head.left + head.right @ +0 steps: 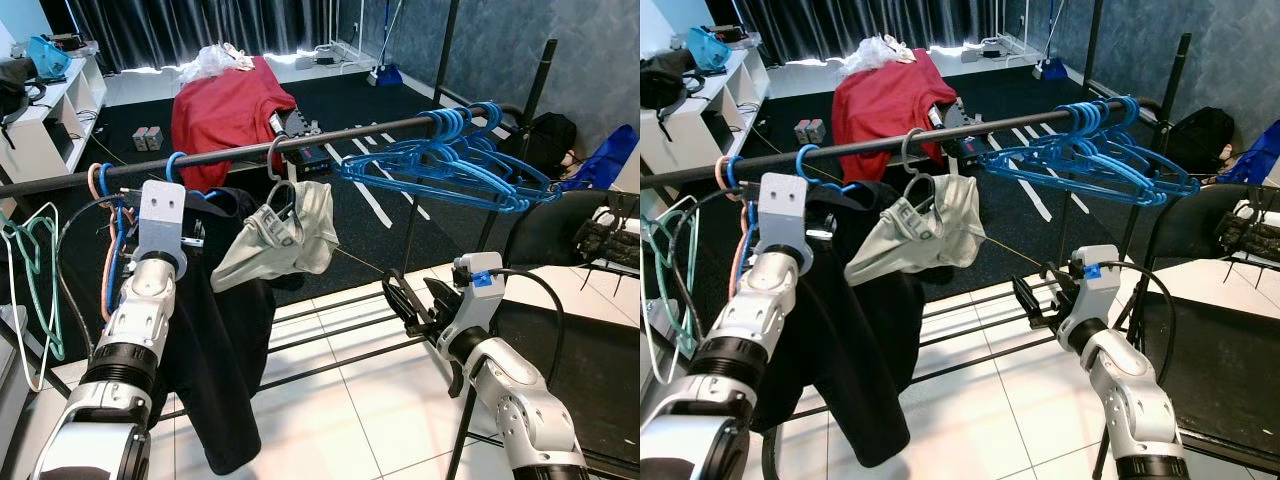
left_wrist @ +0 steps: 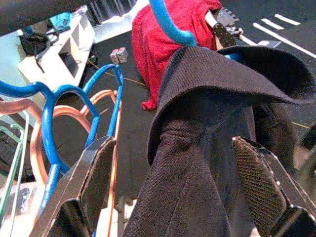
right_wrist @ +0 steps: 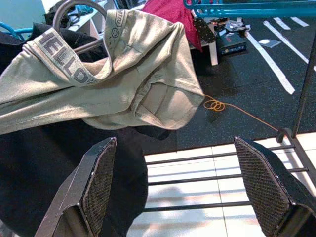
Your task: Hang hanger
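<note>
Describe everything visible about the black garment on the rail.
The black garment is a dark, finely woven fabric piece draped over a blue hanger hooked on the black rail. It hangs long toward the tiled floor, beside the grey-green shorts. The left gripper is open, its fingers straddling the garment.

The right gripper (image 3: 190,190) has its two black fingers (image 3: 96,185) spread wide at the lower corners. In the upper left a pale green garment (image 3: 123,79) drapes on a grey hanger (image 3: 74,7), over a black garment (image 3: 54,163). Blue hangers (image 3: 247,7) run along the top right.
</note>
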`<state>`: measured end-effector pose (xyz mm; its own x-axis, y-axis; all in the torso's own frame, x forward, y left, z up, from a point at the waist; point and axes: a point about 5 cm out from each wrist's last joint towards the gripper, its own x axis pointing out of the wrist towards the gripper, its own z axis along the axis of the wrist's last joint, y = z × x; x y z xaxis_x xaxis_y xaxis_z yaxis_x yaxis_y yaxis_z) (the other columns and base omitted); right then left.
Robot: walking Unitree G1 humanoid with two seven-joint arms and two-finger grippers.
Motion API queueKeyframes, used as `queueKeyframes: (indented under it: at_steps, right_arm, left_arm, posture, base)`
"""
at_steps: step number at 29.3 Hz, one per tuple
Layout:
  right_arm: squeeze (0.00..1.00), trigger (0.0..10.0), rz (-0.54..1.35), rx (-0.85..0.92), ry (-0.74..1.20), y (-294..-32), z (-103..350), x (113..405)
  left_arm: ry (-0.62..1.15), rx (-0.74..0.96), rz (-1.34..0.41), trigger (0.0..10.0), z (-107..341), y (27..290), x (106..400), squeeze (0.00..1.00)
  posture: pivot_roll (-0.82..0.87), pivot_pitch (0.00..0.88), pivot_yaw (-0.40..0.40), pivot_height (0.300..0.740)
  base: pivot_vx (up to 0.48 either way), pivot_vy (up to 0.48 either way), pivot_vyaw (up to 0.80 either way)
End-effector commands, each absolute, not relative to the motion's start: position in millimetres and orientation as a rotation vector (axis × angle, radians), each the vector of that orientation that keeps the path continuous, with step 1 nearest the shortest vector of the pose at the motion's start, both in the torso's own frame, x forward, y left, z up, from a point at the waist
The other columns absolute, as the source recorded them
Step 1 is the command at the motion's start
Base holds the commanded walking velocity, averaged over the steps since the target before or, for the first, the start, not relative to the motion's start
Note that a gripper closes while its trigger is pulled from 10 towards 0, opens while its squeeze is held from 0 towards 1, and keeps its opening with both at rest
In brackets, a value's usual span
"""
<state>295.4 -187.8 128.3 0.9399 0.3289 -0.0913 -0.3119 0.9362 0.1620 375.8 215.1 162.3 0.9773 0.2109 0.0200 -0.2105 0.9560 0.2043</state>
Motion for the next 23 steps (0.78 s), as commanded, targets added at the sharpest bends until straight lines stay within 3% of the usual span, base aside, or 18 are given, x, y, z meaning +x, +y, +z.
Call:
queueKeyframes:
  at_steps: [1,8,9,10,11,12,13,14,23]
  right_arm:
    - [0.00,10.0,0.341,0.149,0.119,-183,130,295]
    - [0.00,10.0,0.338,0.151,0.118,-183,130,296]
    - [0.00,10.0,0.336,0.152,0.117,-183,130,296]
    - [0.00,10.0,0.335,0.154,0.117,-183,130,296]
    - [0.00,10.0,0.335,0.154,0.117,-183,130,296]
    - [0.00,10.0,0.333,0.155,0.116,-183,130,296]
    - [0.00,10.0,0.333,0.155,0.116,-183,130,296]
    - [0.00,10.0,0.331,0.157,0.116,-183,130,296]
    - [0.00,10.0,0.329,0.159,0.116,-183,130,297]
  left_arm:
    - [0.011,0.207,0.232,10.0,164,225,376,0.00]
    - [0.156,0.214,0.213,10.0,144,227,375,0.00]
    - [0.186,0.217,0.197,8.6,140,226,375,0.00]
    - [0.208,0.225,0.180,6.4,136,224,375,0.00]
    - [0.208,0.225,0.180,6.4,136,224,375,0.00]
    - [0.221,0.227,0.166,3.7,134,223,375,0.00]
    - [0.221,0.227,0.166,3.7,134,223,375,0.00]
    - [0.228,0.230,0.160,0.0,132,222,375,0.00]
    - [0.237,0.224,0.147,0.0,130,222,375,0.00]
  posture:
    - [-0.12,0.041,0.040,0.740]
    - [-0.12,0.037,0.041,0.740]
    - [-0.12,0.036,0.043,0.740]
    - [-0.12,0.036,0.043,0.740]
    - [-0.12,0.036,0.043,0.740]
    - [-0.12,0.036,0.045,0.740]
    - [-0.12,0.036,0.045,0.740]
    - [-0.12,0.036,0.045,0.740]
    - [-0.12,0.031,0.047,0.740]
  base:
    - [0.000,0.000,0.00]
    - [0.000,0.000,0.00]
    - [0.000,0.000,0.00]
    - [0.000,0.000,0.00]
    - [0.000,0.000,0.00]
    - [0.000,0.000,0.00]
    - [0.000,0.000,0.00]
    - [0.000,0.000,0.00]
    - [0.000,0.000,0.00]
